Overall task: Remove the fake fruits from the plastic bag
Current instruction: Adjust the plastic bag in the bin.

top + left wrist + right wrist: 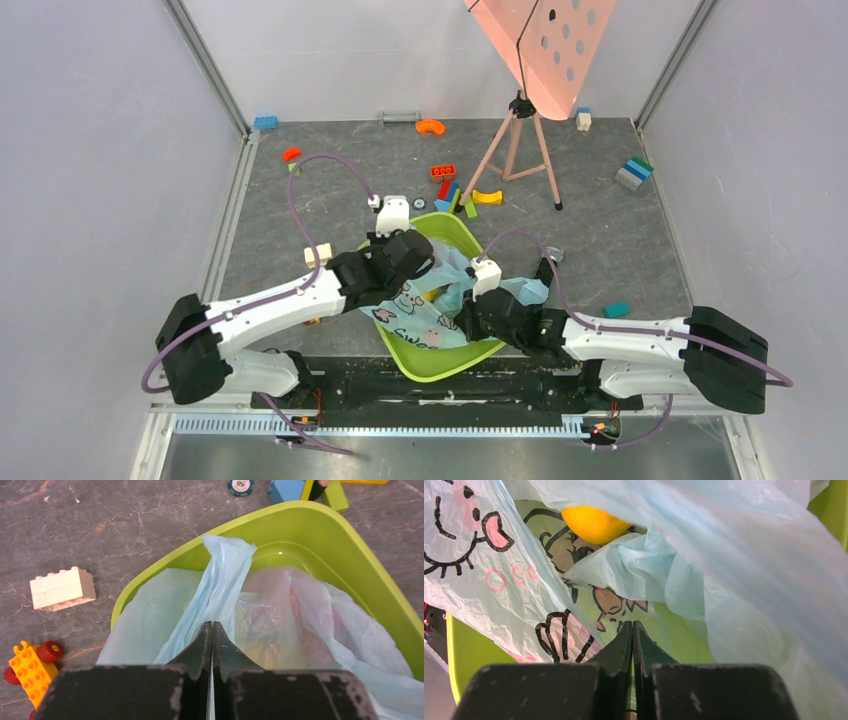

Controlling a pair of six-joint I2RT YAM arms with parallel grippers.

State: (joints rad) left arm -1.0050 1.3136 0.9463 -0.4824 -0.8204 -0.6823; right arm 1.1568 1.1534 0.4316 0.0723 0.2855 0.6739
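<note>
The plastic bag [425,305], light blue with cartoon prints, lies crumpled inside a lime-green tub [445,232]. My left gripper [410,262] is at the tub's far-left side. In the left wrist view it [211,625] is shut on a twisted strip of the bag [225,565], and red fruit shapes [270,587] show dimly through the film. My right gripper [472,318] is at the tub's right side. In the right wrist view it [632,624] is shut on the bag's film [724,555]. The yellow lemon-like fruit [594,522] shows in the bag's opening. The green apple is hidden.
A cream brick [62,587] and an orange toy car [30,667] lie left of the tub [350,535]. Coloured blocks [455,190] lie beyond it. A tripod [520,150] with a pink panel stands at the back. A teal block [617,309] lies at the right.
</note>
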